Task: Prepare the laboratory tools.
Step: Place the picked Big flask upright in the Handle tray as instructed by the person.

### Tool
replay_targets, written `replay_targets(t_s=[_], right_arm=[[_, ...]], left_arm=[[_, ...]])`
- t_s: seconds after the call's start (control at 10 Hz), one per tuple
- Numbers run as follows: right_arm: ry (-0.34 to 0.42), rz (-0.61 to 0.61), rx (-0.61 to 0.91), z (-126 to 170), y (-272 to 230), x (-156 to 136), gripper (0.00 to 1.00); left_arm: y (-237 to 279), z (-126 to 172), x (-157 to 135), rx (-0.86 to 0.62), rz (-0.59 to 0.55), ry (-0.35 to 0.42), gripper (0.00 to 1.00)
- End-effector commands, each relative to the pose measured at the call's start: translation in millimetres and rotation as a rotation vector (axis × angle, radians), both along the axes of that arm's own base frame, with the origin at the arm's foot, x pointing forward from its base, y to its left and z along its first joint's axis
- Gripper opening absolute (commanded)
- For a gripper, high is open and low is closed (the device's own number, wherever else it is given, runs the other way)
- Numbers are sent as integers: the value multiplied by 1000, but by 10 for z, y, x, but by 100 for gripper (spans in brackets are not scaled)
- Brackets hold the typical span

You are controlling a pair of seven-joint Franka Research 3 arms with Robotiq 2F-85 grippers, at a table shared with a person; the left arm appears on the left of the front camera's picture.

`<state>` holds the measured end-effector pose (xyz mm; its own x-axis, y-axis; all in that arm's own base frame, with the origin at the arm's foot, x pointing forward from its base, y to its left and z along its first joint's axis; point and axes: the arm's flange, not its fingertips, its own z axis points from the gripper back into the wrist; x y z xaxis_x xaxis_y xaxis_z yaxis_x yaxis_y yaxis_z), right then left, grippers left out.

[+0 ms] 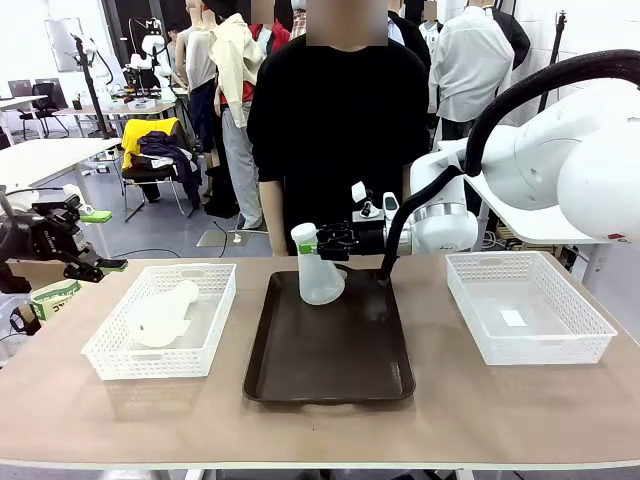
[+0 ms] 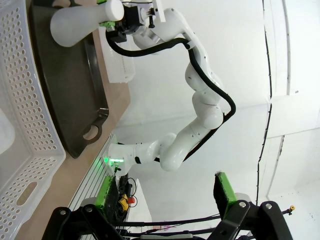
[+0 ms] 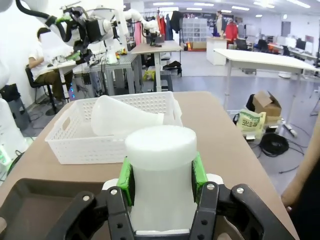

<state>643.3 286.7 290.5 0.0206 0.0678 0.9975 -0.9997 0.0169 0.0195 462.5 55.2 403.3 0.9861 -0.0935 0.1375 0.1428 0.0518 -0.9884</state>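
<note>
R gripper clamped on neck of flask #1, green pads either side just under the rim. Flask hangs tilted below it, base at far end of the brown tray (touching or just clear, can't tell). L gripper jaws apart, holding nothing, out beyond the L basket. In that basket flask #2 lies on its side, well apart from both grippers. Est. progress approx. half: #1 nearly placed, release pending; #2 not yet picked.

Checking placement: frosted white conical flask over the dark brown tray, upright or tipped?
Tipped a little: flask base down over tray, neck up, clamped in right pincer.
</note>
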Motion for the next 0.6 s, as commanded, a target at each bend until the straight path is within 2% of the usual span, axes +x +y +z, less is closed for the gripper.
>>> replay_targets(t_s=[0.0, 0.1, 0.2, 0.5], right_arm=[[57, -30, 14, -51, -10, -23, 78], [77, -36, -2, -53, -13, -27, 97], [105, -28, -11, -45, -17, -31, 100], [175, -69, -84, 31, -66, -78, 100]], left_arm=[[-1, 19, 1, 6, 7, -6, 100], [-1, 19, 1, 6, 7, -6, 100], [-1, 19, 1, 6, 7, -6, 100], [-1, 19, 1, 6, 7, -6, 100]])
